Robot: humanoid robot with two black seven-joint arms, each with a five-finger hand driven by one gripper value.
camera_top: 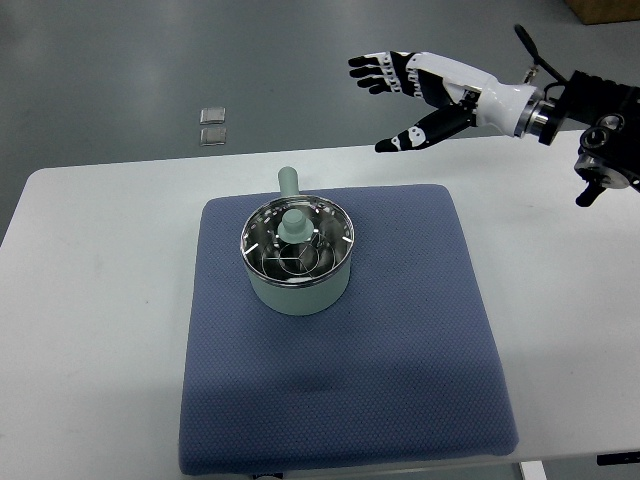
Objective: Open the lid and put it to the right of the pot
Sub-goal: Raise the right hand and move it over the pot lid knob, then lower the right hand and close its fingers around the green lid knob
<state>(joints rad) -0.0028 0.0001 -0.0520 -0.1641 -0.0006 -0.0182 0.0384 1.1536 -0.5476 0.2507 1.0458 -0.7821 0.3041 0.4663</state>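
A pale green pot (297,262) sits a little left of the frame's centre, on the upper half of a blue mat (350,380) that covers the middle of a white table (90,330). Its glass lid (297,240) is still seated in the rim, with a green knob (295,224) standing up from the middle, and a short handle (288,181) points toward the top of the frame. The right hand (412,95) hangs in the upper right, well apart from the pot and beyond the table's far edge; its fingers are spread, thumb dropped below the palm, holding nothing. The left arm does not show. The step in hand looks to be the reach. To do it well, the hand should travel down and left until it is above the knob, stay spread until the fingers straddle it, then close on the knob alone. A straight lift would keep the pot from being dragged, and the bare mat right of the pot offers a landing place
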